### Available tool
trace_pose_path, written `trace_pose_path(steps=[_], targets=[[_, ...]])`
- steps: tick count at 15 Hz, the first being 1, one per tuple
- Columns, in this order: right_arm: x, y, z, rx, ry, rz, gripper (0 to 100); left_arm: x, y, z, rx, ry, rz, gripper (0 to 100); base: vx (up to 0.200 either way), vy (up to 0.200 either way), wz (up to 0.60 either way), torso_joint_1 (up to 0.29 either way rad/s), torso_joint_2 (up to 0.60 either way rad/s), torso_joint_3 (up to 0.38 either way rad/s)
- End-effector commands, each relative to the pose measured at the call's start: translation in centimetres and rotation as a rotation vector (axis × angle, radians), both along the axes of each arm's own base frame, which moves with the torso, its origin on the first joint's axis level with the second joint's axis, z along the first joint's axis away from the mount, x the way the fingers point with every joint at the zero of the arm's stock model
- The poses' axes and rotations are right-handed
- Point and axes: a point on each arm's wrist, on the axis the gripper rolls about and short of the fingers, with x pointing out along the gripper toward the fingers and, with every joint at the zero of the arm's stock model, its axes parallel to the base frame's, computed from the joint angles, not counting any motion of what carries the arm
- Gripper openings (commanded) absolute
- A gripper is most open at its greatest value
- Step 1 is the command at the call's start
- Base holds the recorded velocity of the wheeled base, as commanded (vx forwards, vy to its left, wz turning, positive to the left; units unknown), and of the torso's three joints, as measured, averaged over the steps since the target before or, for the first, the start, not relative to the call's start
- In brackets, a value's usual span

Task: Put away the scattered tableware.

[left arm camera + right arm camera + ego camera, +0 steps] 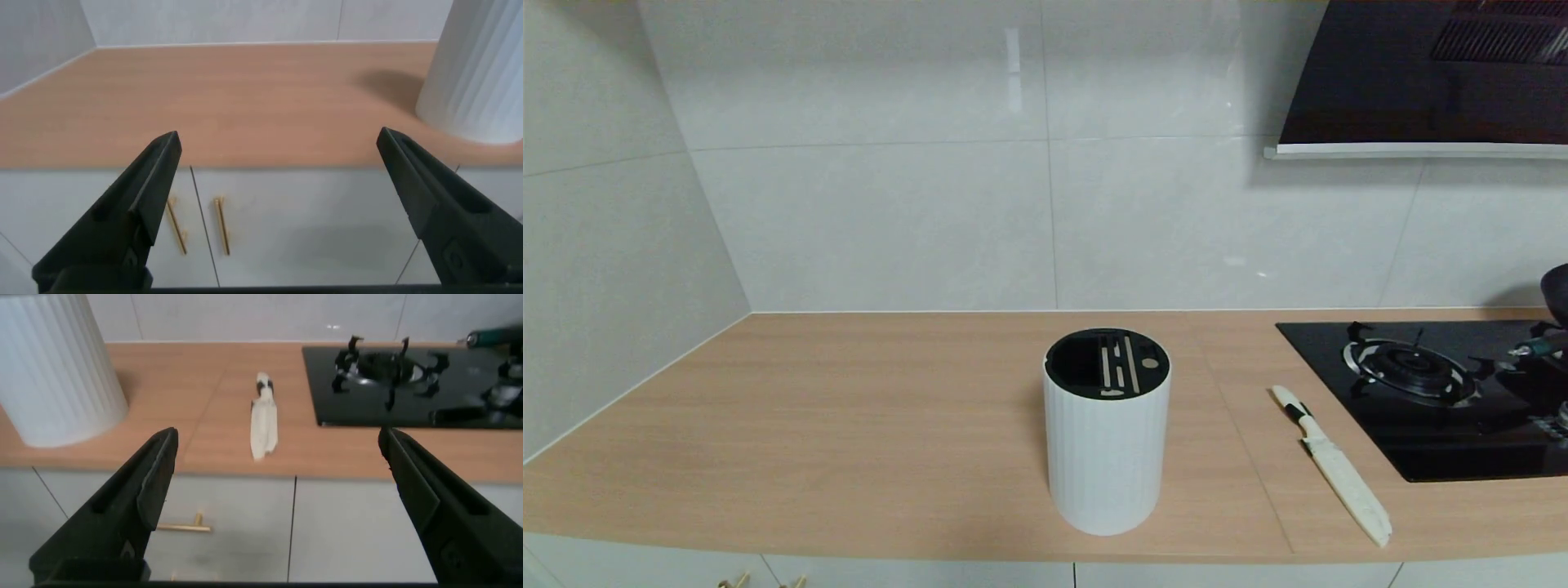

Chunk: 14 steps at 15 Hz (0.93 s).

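Observation:
A white ribbed cylindrical holder [1107, 445] with a black slotted top stands near the front edge of the wooden counter [849, 408]. A white knife [1331, 465] with a sheathed blade and a black band on its handle lies flat to the holder's right, beside the stove. My left gripper [278, 159] is open, held below and in front of the counter edge, with the holder [482, 69] off to one side. My right gripper [274, 457] is open too, in front of the cabinet, facing the knife [264, 425] and the holder [57, 371].
A black gas stove [1437, 392] with a burner fills the counter's right end, with a dark pot [1556, 294] at its far edge. A range hood [1429, 77] hangs above. Tiled walls close the back and left. White cabinet doors with gold handles [200, 224] sit under the counter.

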Motion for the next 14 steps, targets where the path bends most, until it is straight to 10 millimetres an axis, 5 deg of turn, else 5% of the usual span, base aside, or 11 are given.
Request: trace_pose_path(steps=[1,9,14], targets=[[0.01,0.0,0.0,0.0,0.001,0.002,100,0.0,0.0,0.01,0.0,-0.001,0.0,100,0.0,0.0,0.0,0.271,-0.6,-0.31],[0.01,0.0,0.0,0.0,0.001,0.0,100,0.0,0.0,0.01,0.0,-0.001,0.0,100,0.0,0.0,0.0,0.225,-0.48,-0.251],[0.01,-0.02,0.0,0.003,0.001,-0.009,100,0.0,0.0,0.01,0.0,-0.001,0.0,100,0.0,0.0,0.0,0.015,-0.03,-0.018]])
